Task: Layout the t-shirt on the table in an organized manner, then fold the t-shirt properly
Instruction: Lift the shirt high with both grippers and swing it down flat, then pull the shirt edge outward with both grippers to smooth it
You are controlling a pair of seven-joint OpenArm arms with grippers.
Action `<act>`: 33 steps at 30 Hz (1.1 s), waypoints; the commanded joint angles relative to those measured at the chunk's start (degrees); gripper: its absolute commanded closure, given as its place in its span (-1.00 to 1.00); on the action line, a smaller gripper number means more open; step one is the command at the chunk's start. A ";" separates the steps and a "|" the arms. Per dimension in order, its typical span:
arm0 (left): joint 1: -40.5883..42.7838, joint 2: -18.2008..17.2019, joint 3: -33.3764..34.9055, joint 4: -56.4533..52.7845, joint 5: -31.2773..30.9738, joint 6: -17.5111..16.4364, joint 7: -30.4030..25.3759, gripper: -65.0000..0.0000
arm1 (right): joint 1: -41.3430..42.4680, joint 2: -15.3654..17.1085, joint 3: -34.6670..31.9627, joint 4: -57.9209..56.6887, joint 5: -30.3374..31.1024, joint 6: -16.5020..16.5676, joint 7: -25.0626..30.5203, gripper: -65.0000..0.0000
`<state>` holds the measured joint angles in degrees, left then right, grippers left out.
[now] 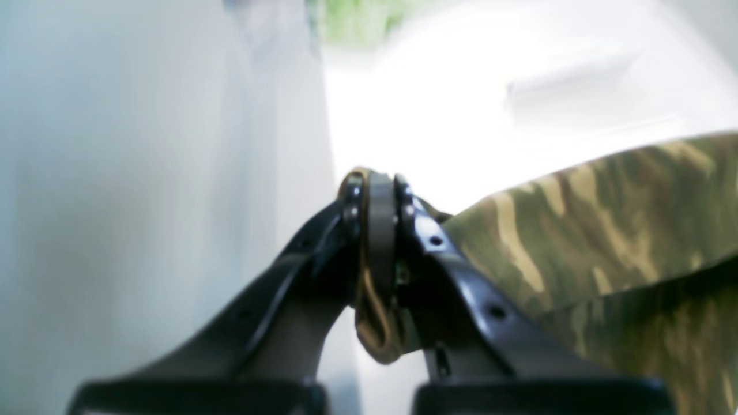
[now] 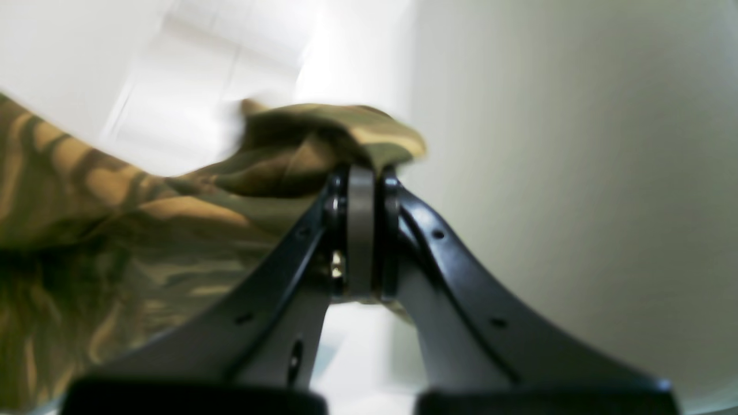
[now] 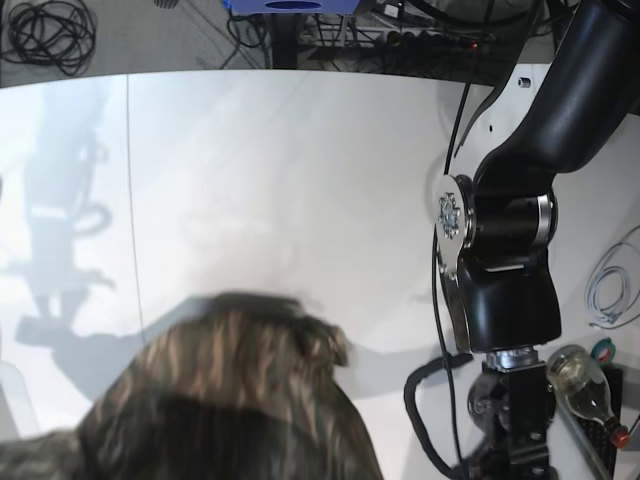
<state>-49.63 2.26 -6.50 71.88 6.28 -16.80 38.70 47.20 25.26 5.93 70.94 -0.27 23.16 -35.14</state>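
Observation:
The camouflage t-shirt (image 3: 230,400) hangs blurred in the air close to the base camera, above the near part of the white table (image 3: 300,180). In the left wrist view my left gripper (image 1: 380,190) is shut on a tan edge of the t-shirt (image 1: 605,230), whose cloth stretches away to the right. In the right wrist view my right gripper (image 2: 360,178) is shut on a bunched edge of the t-shirt (image 2: 115,202), whose cloth hangs to the left. Neither gripper shows in the base view.
My left arm (image 3: 510,250) stands tall at the table's right side. A bottle (image 3: 585,385) and a white cable (image 3: 610,285) lie at the right edge. Black cables (image 3: 45,30) lie on the floor beyond the back left. A dark seam (image 3: 130,200) crosses the table.

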 commanded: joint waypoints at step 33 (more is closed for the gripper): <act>53.71 -4.24 -5.32 0.34 0.27 0.40 -21.95 1.00 | -45.84 -17.04 25.67 -3.20 -0.03 -1.05 6.70 1.00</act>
<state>4.67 -1.96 -11.92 71.33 7.05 -16.34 18.15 0.43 7.01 31.31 66.89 -0.40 22.33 -29.54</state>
